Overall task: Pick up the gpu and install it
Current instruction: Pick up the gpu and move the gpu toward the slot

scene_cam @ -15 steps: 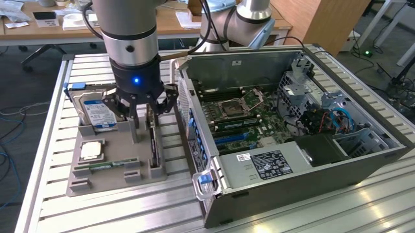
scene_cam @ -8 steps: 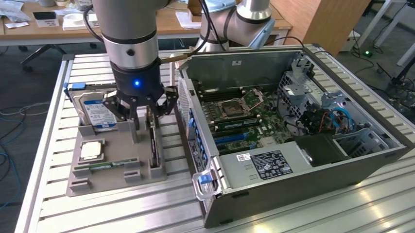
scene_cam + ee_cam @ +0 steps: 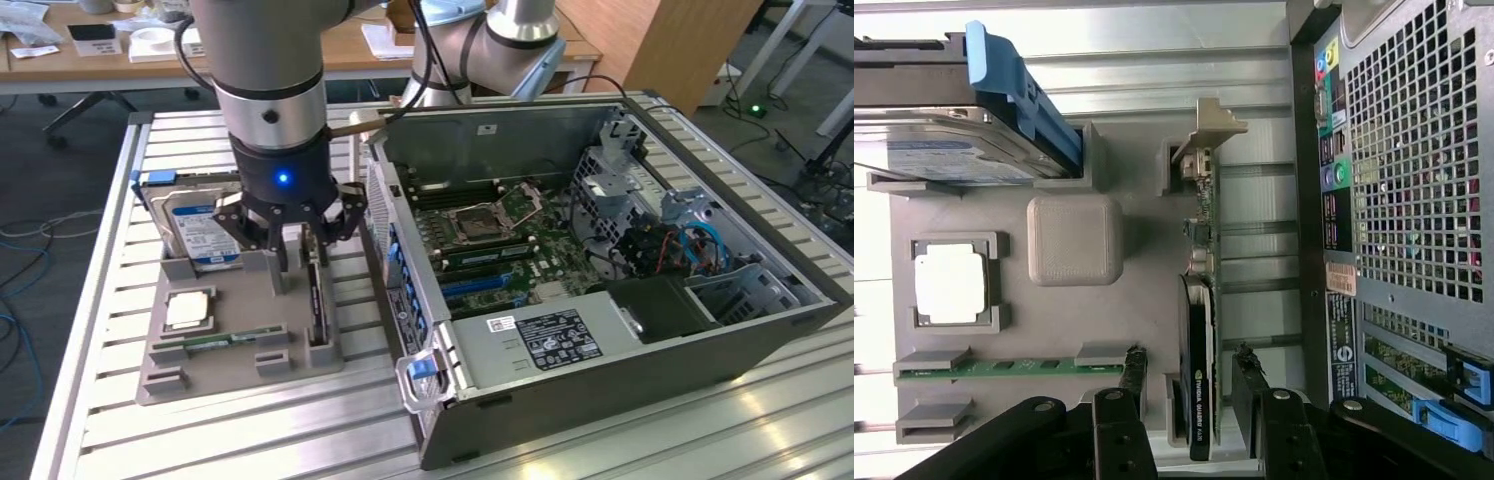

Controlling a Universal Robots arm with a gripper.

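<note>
The gpu [image 3: 318,300] is a slim dark card standing on its long edge in a slot of the grey holder tray [image 3: 227,375]. In the wrist view the gpu [image 3: 1199,350] shows its black cooler edge, green board and silver end bracket [image 3: 1205,128]. My gripper [image 3: 302,238] hangs just above the card's far end, open. In the wrist view the gripper [image 3: 1189,362] has one black finger [image 3: 1134,368] on each side of the card, not touching it.
An open computer case [image 3: 747,330] lies on the exterior view's right, its motherboard [image 3: 487,250] exposed. The tray also holds a hard drive [image 3: 198,232], a processor [image 3: 187,308] and a green memory stick [image 3: 214,342]. Slatted aluminium table [image 3: 267,440] underneath.
</note>
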